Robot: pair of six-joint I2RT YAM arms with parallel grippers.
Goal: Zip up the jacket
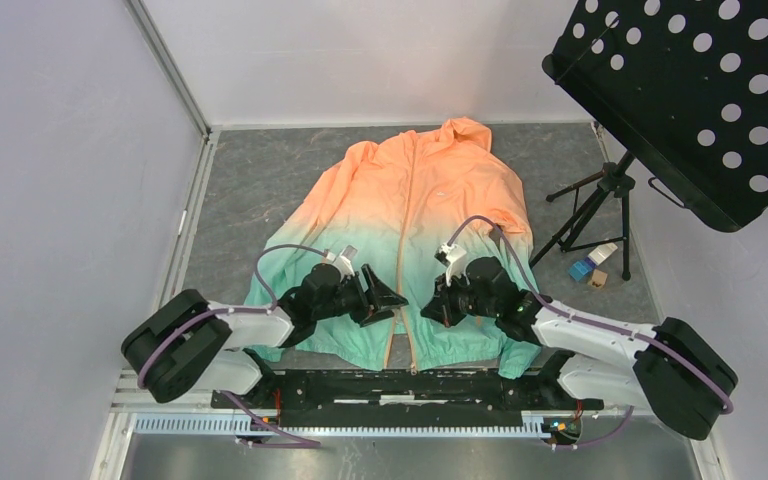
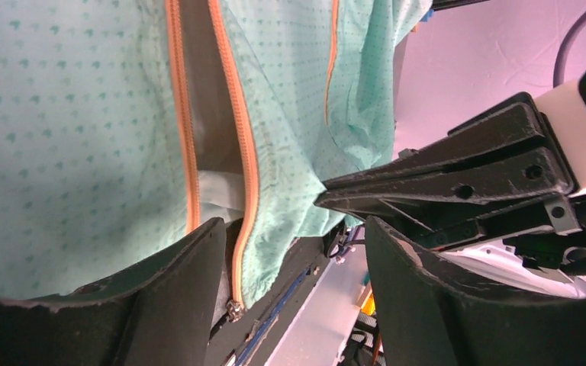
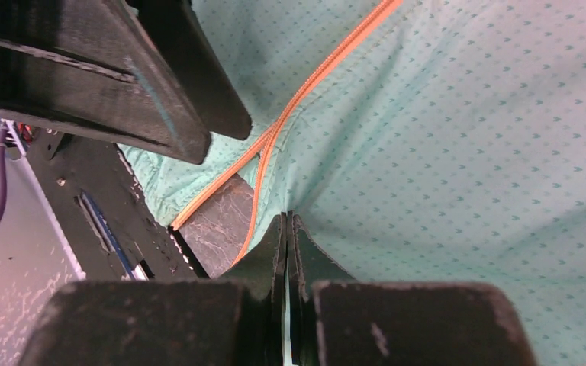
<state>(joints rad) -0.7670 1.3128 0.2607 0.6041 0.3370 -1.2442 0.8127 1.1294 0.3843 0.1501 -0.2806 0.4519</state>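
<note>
White-walled enclosure, grey tabletop (image 1: 260, 190) filling the floor of it. On the far right, black perforated panel (image 1: 680, 90) on a tripod (image 1: 590, 210), small blocks (image 1: 590, 270) at its foot, all clear of the work.

The jacket (image 1: 410, 200) laid flat mid-tabletop, front up, hood far from the arms, mint hem at the near edge just ahead of the bases. Orange top fading to mint bottom.

Both arms bent in over the hem, one either side of the centre line.

Left tool (image 1: 393, 303): fingers well apart, nothing between them but air, hanging above the open lower end of the zipper (image 2: 246, 152). Right tool (image 3: 287, 225): pressed fully closed, tips on the mint fabric just beside the zip tape, creases fanning from the tips, so judged pinching the front panel on the right arm's side.

Zipper tapes parted at the bottom, tabletop showing through the gap; joined higher up as far as the overhead view tells. Small metal piece (image 2: 234, 309) at the end of one tape; slider or pin, cannot tell.

Step in hand, by judgement: securing both hem ends before mating the zip. Barely begun. Next calls for closing the left tool on the other tape end, then lining up pin and slider precisely; thin slippery fabric, easy to lose.
</note>
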